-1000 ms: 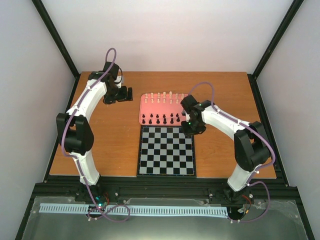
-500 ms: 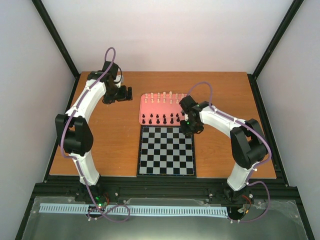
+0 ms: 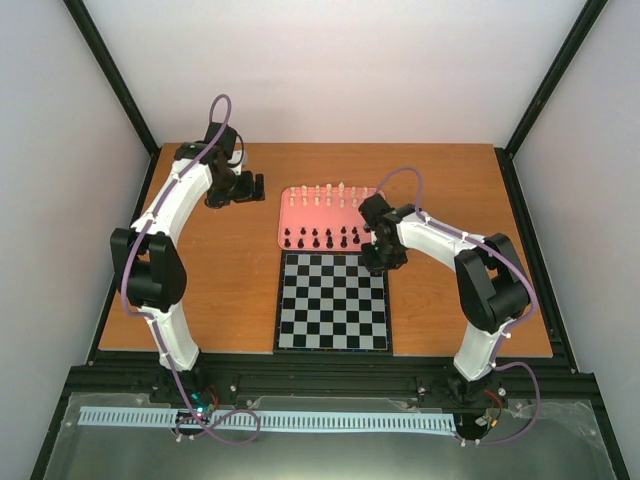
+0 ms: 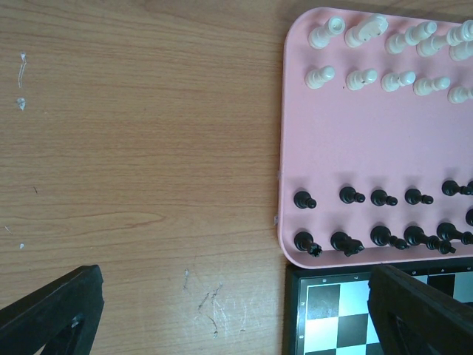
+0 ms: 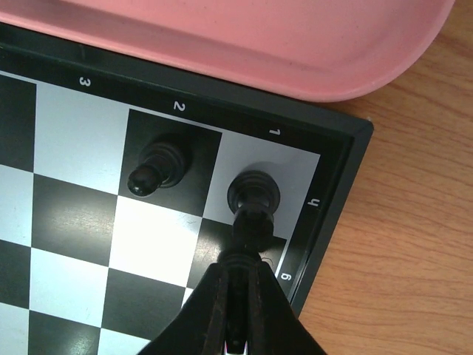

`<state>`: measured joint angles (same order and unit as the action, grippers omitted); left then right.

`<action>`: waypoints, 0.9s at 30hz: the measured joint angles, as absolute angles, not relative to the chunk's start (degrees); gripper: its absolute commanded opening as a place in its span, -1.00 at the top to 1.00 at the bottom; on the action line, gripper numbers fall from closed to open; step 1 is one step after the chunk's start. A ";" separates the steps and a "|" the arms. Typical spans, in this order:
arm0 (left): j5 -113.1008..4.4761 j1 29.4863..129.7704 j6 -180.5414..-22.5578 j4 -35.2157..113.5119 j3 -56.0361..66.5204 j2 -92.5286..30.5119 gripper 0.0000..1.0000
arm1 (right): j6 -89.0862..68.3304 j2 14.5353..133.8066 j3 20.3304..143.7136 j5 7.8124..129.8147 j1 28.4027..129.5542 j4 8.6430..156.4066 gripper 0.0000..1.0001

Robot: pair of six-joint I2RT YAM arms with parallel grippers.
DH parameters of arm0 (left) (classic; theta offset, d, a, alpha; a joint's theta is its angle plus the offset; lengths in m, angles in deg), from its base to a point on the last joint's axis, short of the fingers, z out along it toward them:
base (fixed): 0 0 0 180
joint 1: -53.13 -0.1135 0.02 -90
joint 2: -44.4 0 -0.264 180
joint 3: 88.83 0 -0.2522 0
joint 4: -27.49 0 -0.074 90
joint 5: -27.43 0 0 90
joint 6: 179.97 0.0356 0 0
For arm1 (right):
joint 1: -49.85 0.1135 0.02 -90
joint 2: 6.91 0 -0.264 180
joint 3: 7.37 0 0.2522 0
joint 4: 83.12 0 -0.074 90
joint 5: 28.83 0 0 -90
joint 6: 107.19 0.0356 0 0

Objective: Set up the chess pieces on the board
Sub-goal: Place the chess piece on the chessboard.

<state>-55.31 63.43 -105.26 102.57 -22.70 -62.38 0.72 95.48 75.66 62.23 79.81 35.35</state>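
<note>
Right wrist view: right gripper [image 5: 240, 260] pinched a small black chess piece [image 5: 253, 194] on a corner square of the black-and-white checked board [image 5: 74, 111]. Left gripper [image 4: 236, 279] stood open.

Orange-brown wooden table [image 3: 440, 180] inside plain white walls [image 3: 340, 70], black frame posts [image 3: 110, 80].
</note>
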 measured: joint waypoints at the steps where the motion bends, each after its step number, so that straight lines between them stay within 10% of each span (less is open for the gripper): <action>1: -55.33 63.43 -105.26 102.57 -22.70 -62.38 -1.00 | 0.74 95.57 75.64 62.21 79.76 35.35 0.94; 17: -55.33 63.43 -105.26 102.57 -22.70 -62.38 -1.00 | 0.35 95.41 75.66 62.25 79.65 34.89 0.09; 27: -55.35 63.43 -105.26 102.57 -22.68 -62.38 -1.00 | -1.47 90.45 86.99 61.93 78.80 28.36 0.02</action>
<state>-55.35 63.43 -105.26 102.57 -22.68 -62.38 -1.47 90.45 86.99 61.93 78.80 28.36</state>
